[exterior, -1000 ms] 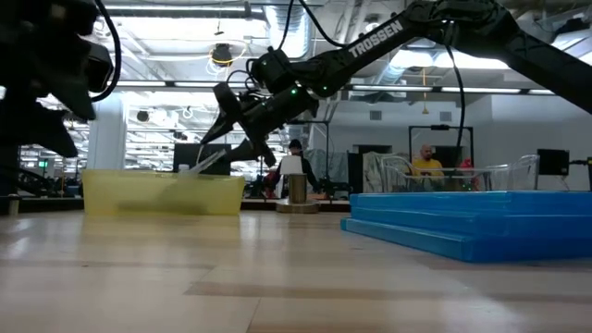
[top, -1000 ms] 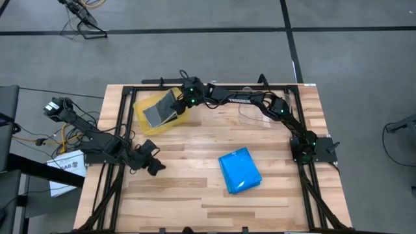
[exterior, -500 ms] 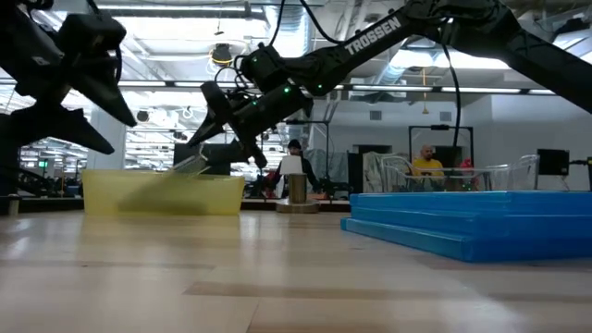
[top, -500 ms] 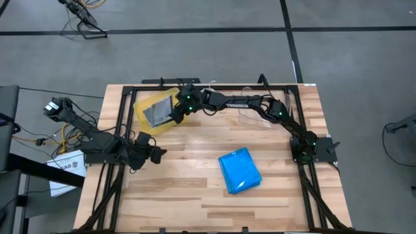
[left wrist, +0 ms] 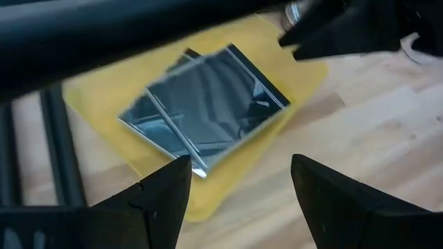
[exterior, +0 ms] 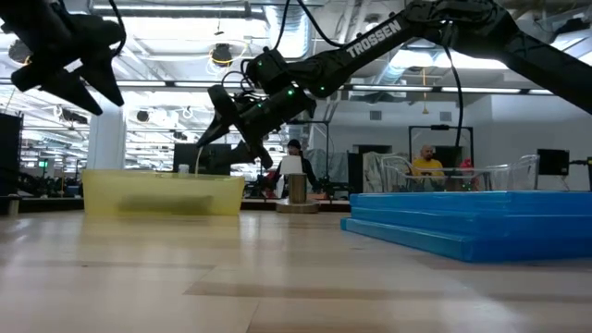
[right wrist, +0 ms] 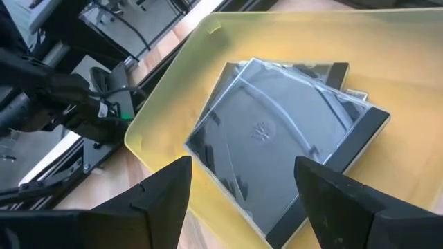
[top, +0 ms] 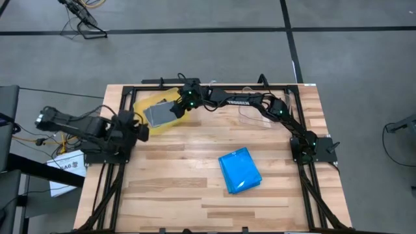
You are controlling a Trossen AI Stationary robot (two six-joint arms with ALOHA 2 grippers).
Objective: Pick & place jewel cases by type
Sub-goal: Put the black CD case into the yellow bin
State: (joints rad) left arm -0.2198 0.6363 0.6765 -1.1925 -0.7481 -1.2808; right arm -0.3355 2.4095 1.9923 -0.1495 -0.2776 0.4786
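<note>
Smoky grey jewel cases lie stacked flat in the yellow tray at the table's far left; they also show in the left wrist view. My right gripper hovers open just above them, over the tray, with nothing between its fingers. My left gripper stands open at the table's left edge, raised and tipped down toward the tray. A stack of blue jewel cases lies flat on the table at mid right.
The blue stack fills the near right of the low view. A clear bin stands at the far side, right of the tray. Black frame rails run along the table's left and far edges. Bare wood lies between the tray and the blue stack.
The grey case that slanted from my right gripper down into the tray now lies flat on the stack there. My left gripper has risen, drawn back toward the table's left and far edges, and tipped down toward the tray.
</note>
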